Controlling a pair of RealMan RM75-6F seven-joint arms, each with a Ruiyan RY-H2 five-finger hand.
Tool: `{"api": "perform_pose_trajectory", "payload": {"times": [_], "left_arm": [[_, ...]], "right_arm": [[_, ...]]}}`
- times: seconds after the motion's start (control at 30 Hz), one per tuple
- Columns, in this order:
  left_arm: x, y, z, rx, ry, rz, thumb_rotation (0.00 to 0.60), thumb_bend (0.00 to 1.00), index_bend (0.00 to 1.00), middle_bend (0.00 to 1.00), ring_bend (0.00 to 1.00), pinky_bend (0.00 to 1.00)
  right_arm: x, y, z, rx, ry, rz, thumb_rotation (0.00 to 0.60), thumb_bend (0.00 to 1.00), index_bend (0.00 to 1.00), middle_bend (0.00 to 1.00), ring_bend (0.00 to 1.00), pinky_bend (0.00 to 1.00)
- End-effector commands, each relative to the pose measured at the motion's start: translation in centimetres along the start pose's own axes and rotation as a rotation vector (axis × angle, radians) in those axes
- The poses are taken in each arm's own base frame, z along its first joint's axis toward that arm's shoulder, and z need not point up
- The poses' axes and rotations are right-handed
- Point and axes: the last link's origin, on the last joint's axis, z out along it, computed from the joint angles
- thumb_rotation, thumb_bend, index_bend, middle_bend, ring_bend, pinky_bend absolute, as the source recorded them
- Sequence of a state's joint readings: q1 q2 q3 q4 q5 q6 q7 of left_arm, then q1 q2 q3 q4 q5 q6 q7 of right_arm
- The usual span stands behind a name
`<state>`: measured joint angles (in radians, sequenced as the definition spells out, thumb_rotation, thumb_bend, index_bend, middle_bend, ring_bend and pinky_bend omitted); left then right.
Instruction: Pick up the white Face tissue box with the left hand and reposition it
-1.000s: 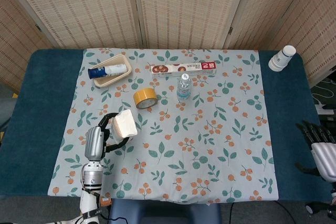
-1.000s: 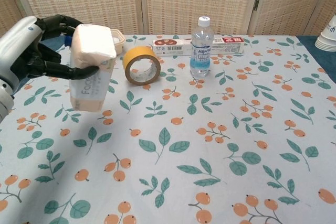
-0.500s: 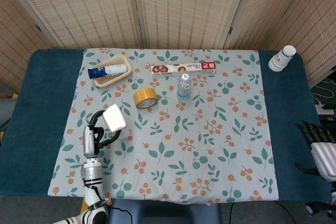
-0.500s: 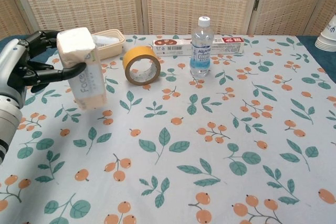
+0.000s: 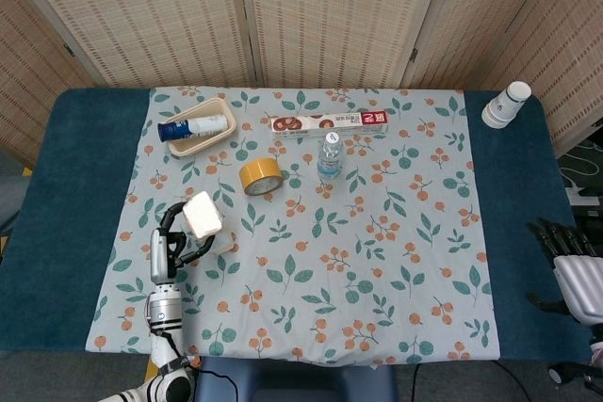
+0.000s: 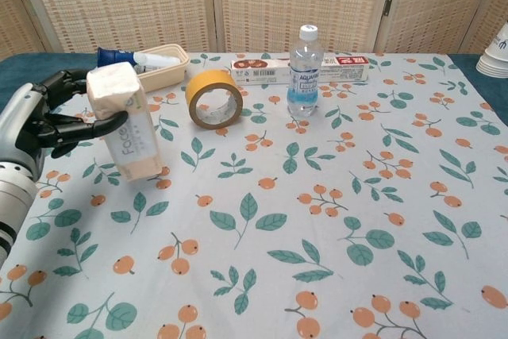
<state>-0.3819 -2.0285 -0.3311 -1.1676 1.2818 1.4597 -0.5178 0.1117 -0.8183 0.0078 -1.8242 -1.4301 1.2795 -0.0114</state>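
Note:
The white Face tissue box (image 6: 127,121) is held on end at the left of the floral cloth, leaning slightly, its base above the cloth. My left hand (image 6: 49,114) grips it from the left with fingers wrapped around its upper part. From the head camera the box (image 5: 203,214) shows as a pale block above my left hand (image 5: 172,244). My right hand (image 5: 573,268) hangs off the table's right edge with its fingers loosely apart and holds nothing.
A yellow tape roll (image 6: 214,98) lies just right of the box. A water bottle (image 6: 303,71) and a long red-and-white carton (image 6: 299,69) stand behind it. A beige tray (image 6: 163,65) holds a blue-capped tube. Paper cups (image 5: 507,104) sit far right.
My left hand has carried the tissue box leftward and down, still tilted and above the cloth. The right hand has not moved.

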Motion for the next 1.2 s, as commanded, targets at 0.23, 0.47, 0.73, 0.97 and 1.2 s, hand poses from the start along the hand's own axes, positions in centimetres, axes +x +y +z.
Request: {"api": "perform_pose_trajectory", "payload": {"times": [0.23,0.47,0.73,0.97,1.2], "left_arm": [[-0.1,-1.4,-0.2,-0.006,-0.003,0.016,0.600,0.22,0.38,0.48,1.00,1.00],[-0.2,-2.8,-0.5,0.034,-0.029,0.036,0.600,0.22,0.36,0.45,1.00,1.00],[0.1,-3.2,-0.5,0.009,-0.058,0.033,0.600,0.20,0.16,0.38,1.00,1.00],[0.5,-3.0,-0.7,-0.043,-0.108,0.027,0.600,0.13,0.00,0.16,0.98,1.00],[1.3,-2.7,-0.6,-0.047,-0.128,0.030,0.600,0.12,0.00,0.12,0.97,1.00]], "right_arm": [[-0.1,-0.1,0.1,-0.001,-0.008,-0.003,0.600,0.12,0.03,0.00,0.00,0.00],[-0.3,-0.2,0.2,0.006,-0.026,-0.013,0.600,0.12,0.03,0.00,0.00,0.00],[-0.2,-0.1,0.2,0.009,-0.032,-0.009,0.600,0.12,0.03,0.00,0.00,0.00],[-0.2,-0.1,0.2,0.010,-0.031,-0.006,0.600,0.12,0.03,0.00,0.00,0.00],[-0.2,-0.2,0.1,0.013,-0.032,-0.006,0.600,0.12,0.03,0.00,0.00,0.00]]}}
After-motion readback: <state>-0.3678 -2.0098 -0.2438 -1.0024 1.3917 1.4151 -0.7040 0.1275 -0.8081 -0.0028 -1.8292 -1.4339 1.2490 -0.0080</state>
